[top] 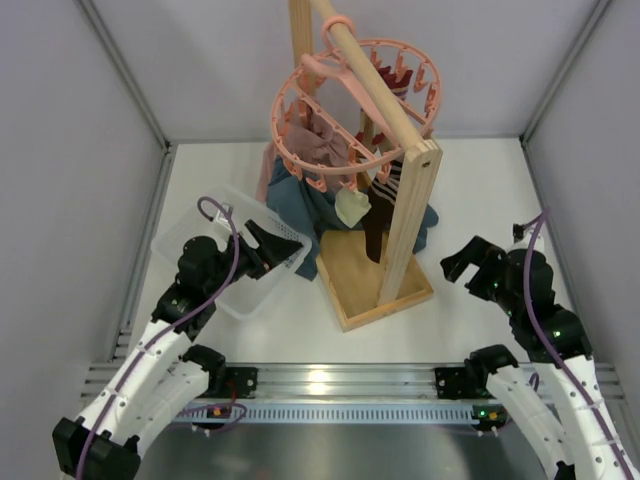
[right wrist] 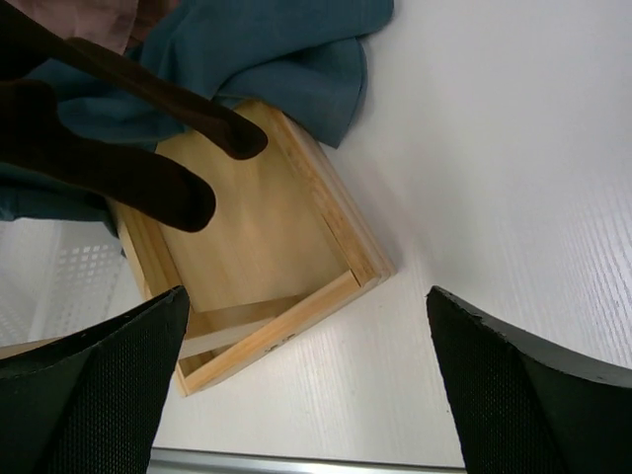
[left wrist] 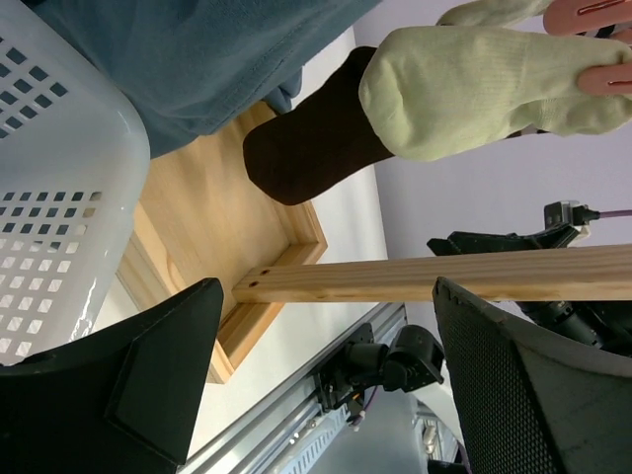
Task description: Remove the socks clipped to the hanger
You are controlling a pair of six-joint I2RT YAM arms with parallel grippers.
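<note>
The salmon-pink round hanger (top: 277, 120) hangs from the top bar of the wooden rack. Clipped to its near rim are a pale cream sock (top: 352, 207), a dark brown sock (top: 375, 238) and a dark striped sock (top: 388, 183). In the left wrist view the cream sock (left wrist: 464, 89) hangs from pink pegs (left wrist: 592, 15) with the brown sock (left wrist: 316, 138) behind it. My left gripper (top: 272, 246) (left wrist: 326, 296) is open, left of and below the socks, and holds nothing. My right gripper (top: 458, 258) (right wrist: 307, 296) is open over the table, right of the rack. Brown socks (right wrist: 109, 168) dangle at its view's upper left.
A white perforated basket (top: 215, 268) (left wrist: 59, 178) sits under my left wrist. The wooden rack's post (top: 410, 215) and base tray (top: 375, 285) (right wrist: 267, 257) stand in the middle. A blue-grey cloth (top: 300, 205) and a dusty-pink garment (top: 320, 145) also hang there. A metal rail (top: 330, 385) runs along the near edge.
</note>
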